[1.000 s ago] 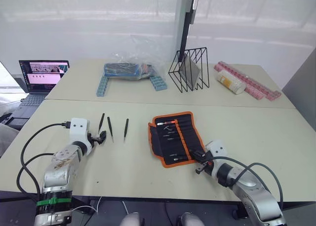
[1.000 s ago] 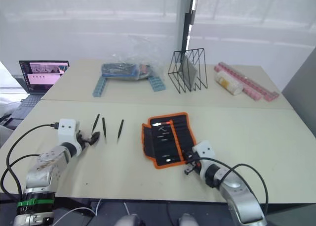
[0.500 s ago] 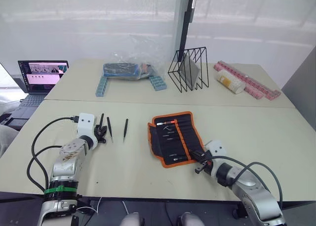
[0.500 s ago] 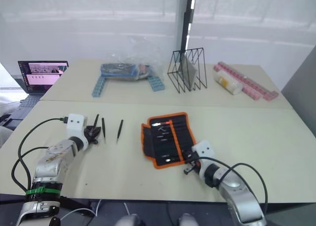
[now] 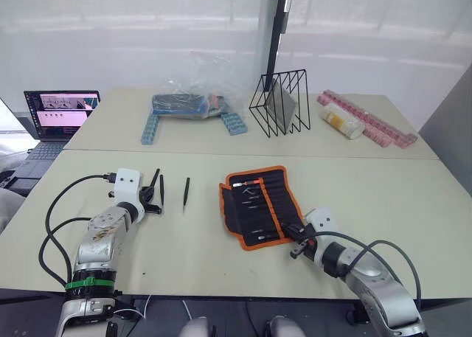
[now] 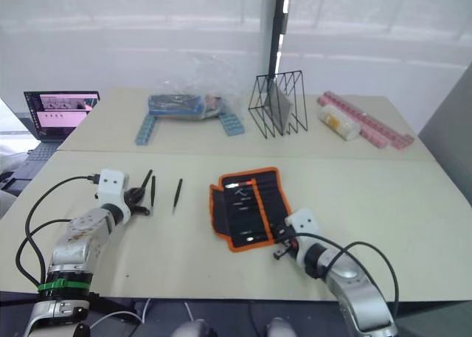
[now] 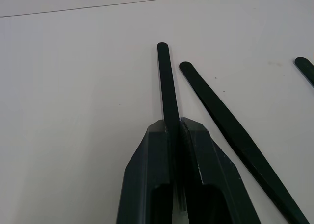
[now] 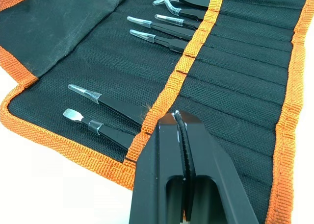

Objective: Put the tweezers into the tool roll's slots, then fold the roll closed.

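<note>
- the left pincer (image 7: 175, 128) is pinching one of the tweezers (image 7: 167, 82) partway along its length, so the rounded end sticks out ahead of the fingers; this looks like a grasp meant to carry it across to the roll.
- two more loose tweezers lie on the pale worktop (image 5: 184, 248): one (image 7: 230, 136) just beside the gripped one, another (image 5: 186, 192) a little further toward the roll.
- the tool roll (image 5: 259, 206) lies unfolded, inner face up, well apart from the loose tweezers, its orange trim framing a row of slots (image 8: 235, 82).
- several slots already hold tools with clear-capped tips; others look empty.
- the right pincer (image 8: 180, 123) is pressed together, holding nothing, resting at the roll's near edge, probably to steady the fabric.
</note>
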### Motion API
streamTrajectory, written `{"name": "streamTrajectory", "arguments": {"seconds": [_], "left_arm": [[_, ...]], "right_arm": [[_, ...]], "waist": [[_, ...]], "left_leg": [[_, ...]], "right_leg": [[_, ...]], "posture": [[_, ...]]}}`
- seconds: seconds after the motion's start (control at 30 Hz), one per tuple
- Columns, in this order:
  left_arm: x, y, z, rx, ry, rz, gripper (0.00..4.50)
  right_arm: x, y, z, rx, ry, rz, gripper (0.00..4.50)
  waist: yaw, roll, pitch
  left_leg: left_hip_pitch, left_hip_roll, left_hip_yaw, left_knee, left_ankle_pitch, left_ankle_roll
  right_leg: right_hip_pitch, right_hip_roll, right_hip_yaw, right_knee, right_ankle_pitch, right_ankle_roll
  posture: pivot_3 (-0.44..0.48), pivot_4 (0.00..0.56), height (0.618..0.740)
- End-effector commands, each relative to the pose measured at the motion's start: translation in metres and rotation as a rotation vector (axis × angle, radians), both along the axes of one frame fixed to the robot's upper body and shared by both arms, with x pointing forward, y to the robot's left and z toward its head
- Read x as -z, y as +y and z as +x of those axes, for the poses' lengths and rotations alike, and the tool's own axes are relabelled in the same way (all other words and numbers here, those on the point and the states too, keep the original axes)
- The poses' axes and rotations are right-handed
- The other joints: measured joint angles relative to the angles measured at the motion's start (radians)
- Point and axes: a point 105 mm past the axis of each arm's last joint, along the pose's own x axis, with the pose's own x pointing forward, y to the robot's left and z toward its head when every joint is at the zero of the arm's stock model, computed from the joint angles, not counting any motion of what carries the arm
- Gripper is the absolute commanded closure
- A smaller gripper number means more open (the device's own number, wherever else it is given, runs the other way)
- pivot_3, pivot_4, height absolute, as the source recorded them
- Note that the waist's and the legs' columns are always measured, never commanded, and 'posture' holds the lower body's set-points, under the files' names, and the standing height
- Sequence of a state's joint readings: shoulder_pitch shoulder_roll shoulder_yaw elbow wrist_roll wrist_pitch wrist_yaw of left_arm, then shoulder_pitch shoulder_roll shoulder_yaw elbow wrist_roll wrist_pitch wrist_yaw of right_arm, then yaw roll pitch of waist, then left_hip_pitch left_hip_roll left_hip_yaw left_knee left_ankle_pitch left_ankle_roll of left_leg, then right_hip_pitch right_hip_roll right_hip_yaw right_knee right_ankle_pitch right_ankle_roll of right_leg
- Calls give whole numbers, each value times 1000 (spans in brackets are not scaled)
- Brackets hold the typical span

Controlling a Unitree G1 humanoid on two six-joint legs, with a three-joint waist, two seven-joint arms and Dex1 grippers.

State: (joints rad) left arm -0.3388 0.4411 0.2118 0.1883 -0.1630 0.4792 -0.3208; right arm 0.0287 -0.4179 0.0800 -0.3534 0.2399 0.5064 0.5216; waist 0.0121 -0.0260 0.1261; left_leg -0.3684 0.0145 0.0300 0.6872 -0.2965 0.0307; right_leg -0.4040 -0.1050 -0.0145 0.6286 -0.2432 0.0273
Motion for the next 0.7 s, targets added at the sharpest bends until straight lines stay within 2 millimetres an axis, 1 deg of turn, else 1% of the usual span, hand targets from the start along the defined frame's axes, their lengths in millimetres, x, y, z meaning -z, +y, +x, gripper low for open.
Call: {"name": "streamTrajectory", "arguments": {"seconds": [0.03, 0.1, 0.23, 0.33, 0.37, 0.43, 0.53, 0.63, 0.7], "left_arm": [[-13, 14, -5, -25, -40, 46, 4492], [-27, 15, -6, 0, -82, 81, 4492], [-60, 11, -11, 89, -171, 170, 4492], [-81, 0, -15, 172, -235, 205, 4492], [-85, -3, -16, 193, -247, 208, 4492], [-96, -19, -19, 284, -281, 208, 4492], [-106, -47, -23, 438, -299, 200, 4492], [-106, -86, -25, 617, -251, 167, 4492], [-106, -107, -26, 705, -227, 144, 4492]], "right_arm": [[13, 0, -5, -7, 61, -10, 4500], [13, 1, -5, -8, 62, -11, 4500], [14, 2, -6, -14, 67, -18, 4500], [15, 2, -6, -17, 68, -19, 4500], [15, 2, -6, -17, 69, -19, 4500], [15, 3, -6, -19, 70, -18, 4500], [16, 4, -6, -22, 72, -17, 4500], [17, 6, -6, -26, 77, -18, 4500], [19, 7, -6, -32, 81, -28, 4500]], "waist": [[-1, -1, 1], [-4, -2, 2], [-5, -6, 5], [-5, -6, 5], [-4, -6, 5], [-4, -6, 5], [-4, -6, 5], [-3, -6, 5], [-2, -6, 5]], "left_leg": [[0, 0, 0, 0, 0, 0], [-1, 0, 0, -1, 0, 0], [-2, 0, 0, -5, 0, 0], [-2, 0, 0, -7, 0, 0], [-2, 0, 0, -7, 0, -1], [-2, 0, 0, -7, 0, 0], [-3, 0, 0, -7, 0, -1], [-3, 0, 0, -7, 0, -1], [-3, 0, 0, -7, 0, -1]], "right_leg": [[0, 0, 0, 0, 0, 0], [-1, 0, 0, 0, 0, 0], [-3, -1, 0, -2, 0, 0], [-3, -4, 1, -4, 0, 0], [-4, -5, 1, -4, 0, 0], [-3, -7, 2, -5, 0, 0], [-4, -7, 2, -5, 0, 0], [-4, -7, 2, -5, 0, 0], [-3, -5, 0, -5, 0, 0]], "posture": [[0, 150, 722], [0, 150, 722], [0, 150, 722], [0, 150, 722], [0, 150, 722], [0, 150, 722], [0, 150, 722], [0, 150, 722], [0, 150, 722]]}}
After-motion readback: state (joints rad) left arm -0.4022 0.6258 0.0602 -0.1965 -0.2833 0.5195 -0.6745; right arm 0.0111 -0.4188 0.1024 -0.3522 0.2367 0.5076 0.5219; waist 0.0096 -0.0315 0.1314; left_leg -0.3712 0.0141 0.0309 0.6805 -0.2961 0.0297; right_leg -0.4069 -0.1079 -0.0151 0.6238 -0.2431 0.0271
